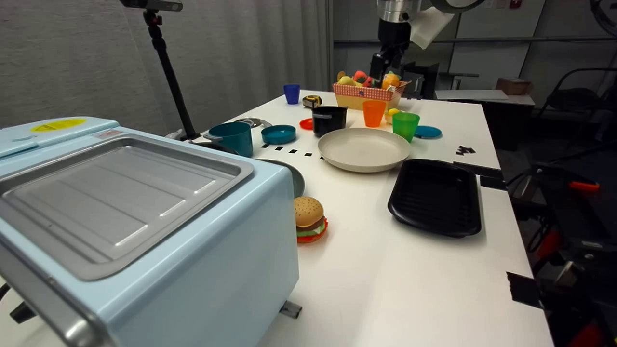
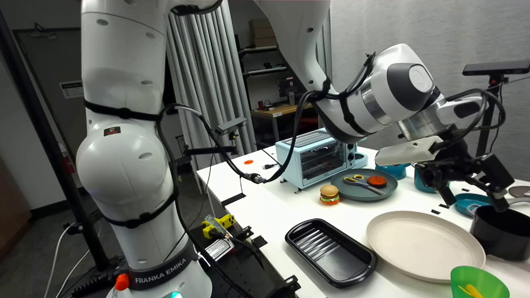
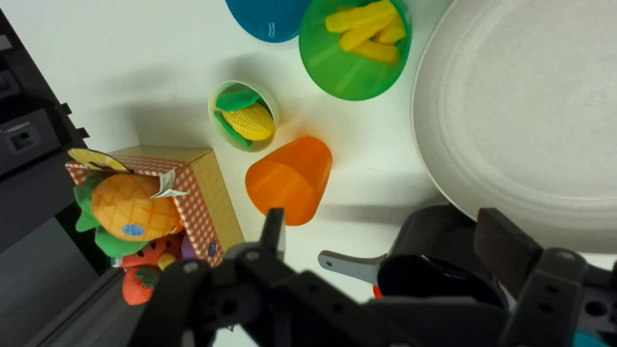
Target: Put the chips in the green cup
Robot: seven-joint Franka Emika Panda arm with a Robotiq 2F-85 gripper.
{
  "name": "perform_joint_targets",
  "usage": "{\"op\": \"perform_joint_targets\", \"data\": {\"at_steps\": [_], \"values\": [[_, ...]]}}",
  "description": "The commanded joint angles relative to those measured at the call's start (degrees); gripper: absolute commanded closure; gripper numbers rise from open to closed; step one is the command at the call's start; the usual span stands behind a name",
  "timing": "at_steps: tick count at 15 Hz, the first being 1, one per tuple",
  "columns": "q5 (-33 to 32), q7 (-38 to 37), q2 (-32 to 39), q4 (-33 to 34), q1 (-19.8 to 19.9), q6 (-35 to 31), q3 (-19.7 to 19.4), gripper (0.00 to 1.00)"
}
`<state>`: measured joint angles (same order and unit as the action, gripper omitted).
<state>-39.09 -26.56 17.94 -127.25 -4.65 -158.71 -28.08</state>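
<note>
We've got the white surface (image 1: 385,289) stretching away up an exterior view, patches of black tape (image 1: 524,290) along its right edge, a light blue toaster oven (image 1: 207,270) filling the lower left. Behind, a grey curtain (image 1: 270,53) hangs across the upper left, where a black stand (image 1: 169,77) rises too. In an exterior view there's shelving (image 2: 265,71) at top centre, and the white robot arm (image 2: 124,165) towers up the left. Over to the wrist view: we see the chips (image 3: 364,34) in the green cup (image 3: 340,79), right up at top centre, with the cream plate (image 3: 520,120) just beside it at upper right. And low in that frame, our end effector (image 3: 385,226) has its jaws spread wide, the black pot (image 3: 434,236) showing through the gap.
</note>
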Motion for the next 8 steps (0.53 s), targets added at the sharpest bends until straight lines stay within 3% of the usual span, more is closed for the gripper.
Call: {"op": "perform_joint_targets", "data": {"at_steps": [1,8], "values": [[-2.87,-1.22,-1.39,-0.21,2.23,0.50,2.28,0.00],[-5.02,-1.88,-4.12,-1.91,2.87,0.55,2.98,0.00]]}}
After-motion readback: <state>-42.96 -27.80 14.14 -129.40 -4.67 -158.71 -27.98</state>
